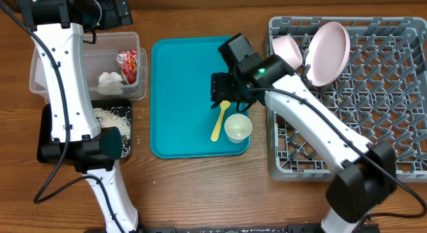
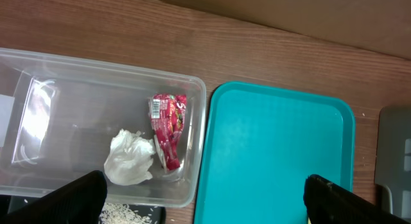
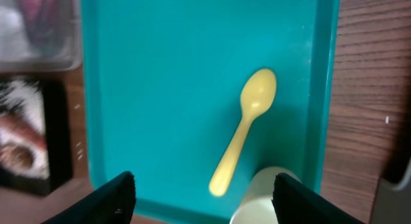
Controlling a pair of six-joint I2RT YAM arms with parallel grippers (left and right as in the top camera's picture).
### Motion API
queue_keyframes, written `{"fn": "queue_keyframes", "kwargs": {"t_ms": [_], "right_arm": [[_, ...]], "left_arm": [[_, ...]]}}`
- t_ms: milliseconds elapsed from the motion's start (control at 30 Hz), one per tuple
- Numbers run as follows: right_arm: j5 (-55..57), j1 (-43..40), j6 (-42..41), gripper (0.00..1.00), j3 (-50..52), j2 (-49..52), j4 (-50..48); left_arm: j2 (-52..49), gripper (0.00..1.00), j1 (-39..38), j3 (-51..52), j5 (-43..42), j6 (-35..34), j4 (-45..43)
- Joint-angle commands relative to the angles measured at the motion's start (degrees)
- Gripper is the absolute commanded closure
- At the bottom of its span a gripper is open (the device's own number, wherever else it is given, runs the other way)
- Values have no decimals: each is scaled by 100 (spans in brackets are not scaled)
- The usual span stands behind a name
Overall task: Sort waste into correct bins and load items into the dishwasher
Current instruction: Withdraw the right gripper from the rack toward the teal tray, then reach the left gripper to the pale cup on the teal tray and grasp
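A yellow spoon (image 1: 219, 121) (image 3: 244, 129) and a small white cup (image 1: 237, 127) (image 3: 268, 197) sit on the teal tray (image 1: 180, 93). My right gripper (image 1: 230, 93) (image 3: 204, 198) is open and empty above the spoon. The plate (image 1: 328, 53) and a bowl (image 1: 288, 51) stand in the grey rack (image 1: 373, 106). The clear tub (image 1: 130, 43) (image 2: 83, 89) holds the red wrapper (image 1: 128, 65) (image 2: 169, 128) and white napkin (image 1: 111, 79) (image 2: 131, 158). The black tray (image 1: 127, 119) holds rice (image 1: 112, 115). My left gripper (image 2: 205, 201) is open and empty over the tub's edge.
The rack takes up the right side of the table. The left arm (image 1: 63, 79) lies across the tub and black tray, hiding part of each. Wooden table (image 1: 200, 186) shows in front of the teal tray.
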State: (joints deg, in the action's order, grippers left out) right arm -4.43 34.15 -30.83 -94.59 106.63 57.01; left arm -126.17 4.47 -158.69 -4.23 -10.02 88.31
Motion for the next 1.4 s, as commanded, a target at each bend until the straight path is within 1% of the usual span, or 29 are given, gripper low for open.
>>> {"fn": "queue_keyframes", "kwargs": {"t_ms": [0,100,400,433,533,667,733,900,967,1000,1067,1133,1200,1267,1300,1367], "right_arm": [[297,-15,-221,30,50,177,-116],[313,-72,-219,30,-48,146,-31],[409,-400,-37,30,-1145,-181,1056],[479,-444,-26,30,-1283,-240,1182],[752,-616,-26,29,-1711,-463,1655],[1088,-1016,9,25,-2079,-905,2260],[1086,-1305,125,24,-2096,-1180,2409],[1082,-2044,125,21,-2096,-1648,2769],[1080,-2297,125,21,-2096,-1722,2907],[1075,-2389,125,20,-2094,-1727,2973],[1025,-2459,127,19,-2087,-1718,3058],[1016,-2452,129,19,-2087,-1709,3119],[1016,-2413,129,18,-2087,-1709,3132],[1014,-2389,127,18,-2087,-1709,3139],[1012,-2387,127,18,-2087,-1709,3145],[955,-2371,127,18,-2087,-1709,3185]], "left_arm": [[81,0,-37,9,37,125,0],[81,0,-37,9,37,125,0],[81,0,-37,9,37,125,0],[81,0,-37,9,48,127,-31],[81,0,-37,9,68,125,-496],[81,0,-39,9,-61,96,-590],[81,0,-52,9,-315,96,-599],[26,0,-138,83,-1740,81,-560],[-20,1,-284,216,-2277,83,-472],[-48,4,-404,361,-2411,87,-439],[-79,7,-691,634,-2430,122,-334],[-105,11,-1056,960,-2433,387,-280],[-105,12,-1486,1340,-2430,831,-289],[-105,14,-2015,1729,-2284,1384,-289],[-105,14,-2203,1864,-2155,1499,-291],[-105,16,-2647,2197,-1635,1561,-328]]}}
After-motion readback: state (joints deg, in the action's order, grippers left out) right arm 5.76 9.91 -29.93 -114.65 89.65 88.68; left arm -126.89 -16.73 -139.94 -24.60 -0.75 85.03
